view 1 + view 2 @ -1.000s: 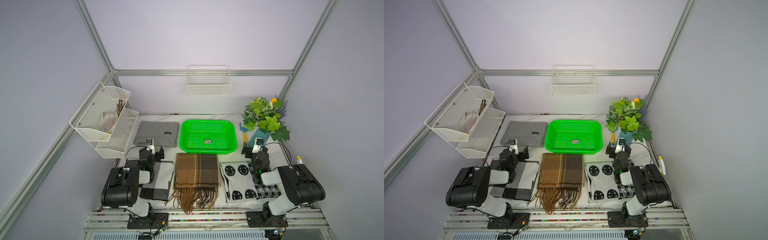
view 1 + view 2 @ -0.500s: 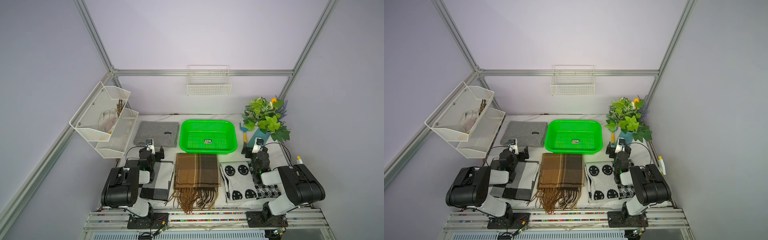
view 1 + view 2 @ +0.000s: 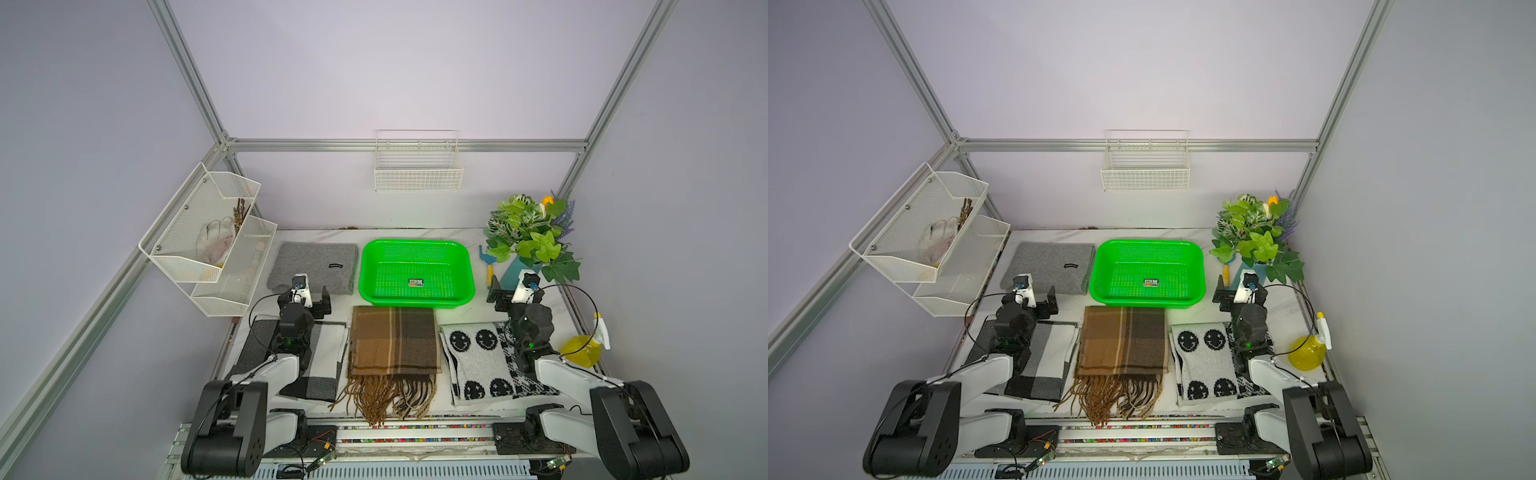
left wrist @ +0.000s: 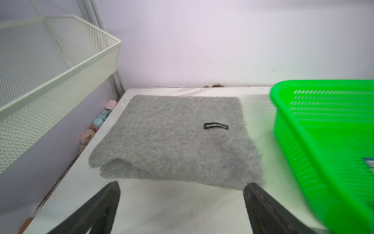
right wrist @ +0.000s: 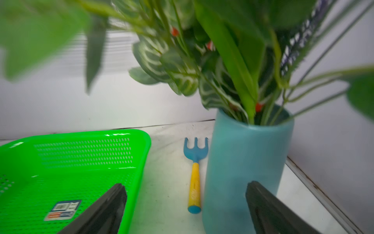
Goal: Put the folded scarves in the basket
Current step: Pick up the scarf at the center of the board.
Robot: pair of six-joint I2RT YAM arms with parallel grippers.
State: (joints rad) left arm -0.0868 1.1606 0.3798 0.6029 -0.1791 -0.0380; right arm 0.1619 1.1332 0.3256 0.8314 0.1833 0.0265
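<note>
Both wrist views cut off the bright green perforated plastic basket [image 3: 386, 278]. Flanking it, the left gripper [image 4: 182, 184] and right gripper [image 5: 185, 184] gape wide, empty. The folded brown plaid fringed scarf [image 3: 395, 340] lies just beside the basket's robot-facing wall.

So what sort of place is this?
Likely a robot test booth: silver aluminium framing, two black-and-white robot arms at the front, folded scarves laid by a bright green plastic basket.

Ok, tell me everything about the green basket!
The basket is bright green plastic, rectangular with rounded corners, low walls and little holes all over. It sits flat on the white table, near the back. Only a small sticker is inside. The brown plaid scarf lies right at its near edge.
</note>
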